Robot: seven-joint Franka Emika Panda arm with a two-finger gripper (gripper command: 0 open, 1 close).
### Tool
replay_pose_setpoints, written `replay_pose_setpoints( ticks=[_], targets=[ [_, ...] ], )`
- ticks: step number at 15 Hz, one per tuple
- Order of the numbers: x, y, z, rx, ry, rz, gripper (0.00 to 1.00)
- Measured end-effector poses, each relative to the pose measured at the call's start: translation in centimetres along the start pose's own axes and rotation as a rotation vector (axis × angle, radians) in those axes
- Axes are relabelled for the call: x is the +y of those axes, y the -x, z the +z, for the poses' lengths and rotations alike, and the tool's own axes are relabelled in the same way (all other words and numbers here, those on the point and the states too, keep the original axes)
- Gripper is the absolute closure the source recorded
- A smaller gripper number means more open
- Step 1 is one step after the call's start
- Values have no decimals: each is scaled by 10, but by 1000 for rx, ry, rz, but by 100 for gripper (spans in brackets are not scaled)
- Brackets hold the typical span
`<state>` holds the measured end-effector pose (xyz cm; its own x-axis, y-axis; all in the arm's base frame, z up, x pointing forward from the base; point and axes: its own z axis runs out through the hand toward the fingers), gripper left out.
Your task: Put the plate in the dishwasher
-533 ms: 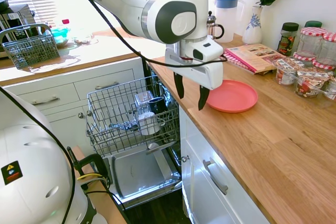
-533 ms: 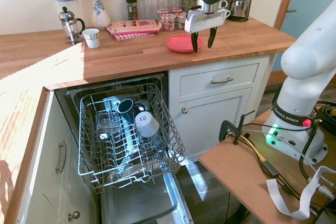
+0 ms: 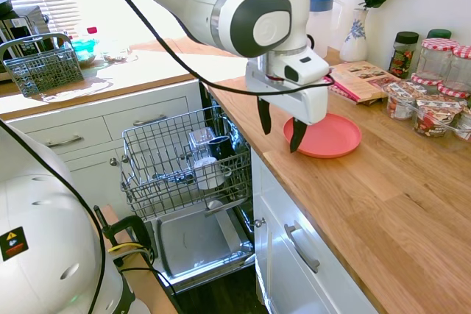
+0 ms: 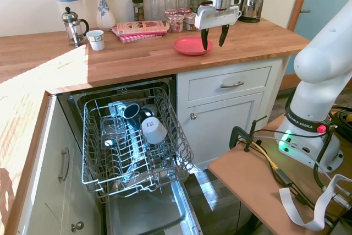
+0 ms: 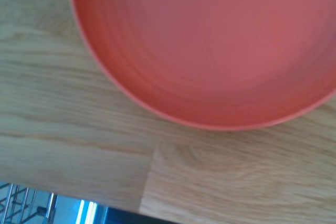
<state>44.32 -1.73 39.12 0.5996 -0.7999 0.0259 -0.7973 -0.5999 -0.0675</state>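
The salmon-pink plate (image 3: 329,136) (image 4: 191,45) lies flat on the wooden counter near its front edge and fills much of the wrist view (image 5: 210,45). My gripper (image 3: 280,125) (image 4: 213,37) hangs just above the plate's near rim, open, fingers pointing down, nothing between them. Below and to the side, the dishwasher (image 3: 184,174) (image 4: 132,152) stands with its door dropped and its grey wire rack pulled out, holding cups and glasses.
Behind the plate lie a book on a checked cloth (image 3: 357,79), several jars (image 3: 434,108), a vase (image 3: 355,34), a cafetiere (image 4: 74,26) and a mug (image 4: 96,39). A grey cutlery basket (image 3: 40,64) sits on the far counter. White cupboard drawers (image 4: 231,86) flank the dishwasher.
My gripper has moved a little toward the plate and slightly up, so its fingers now hang over the plate's near rim. The plate has not moved.
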Motion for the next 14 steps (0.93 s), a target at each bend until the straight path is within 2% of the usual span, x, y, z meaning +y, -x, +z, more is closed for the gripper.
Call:
replay_pose_setpoints(
  ticks=[5,9,14],
  targets=[
    [-9,-67,21,-49,-60,58,0],
    [-17,-100,25,-76,-106,118,0],
    [-37,-120,43,-103,-110,144,0]
  ],
)
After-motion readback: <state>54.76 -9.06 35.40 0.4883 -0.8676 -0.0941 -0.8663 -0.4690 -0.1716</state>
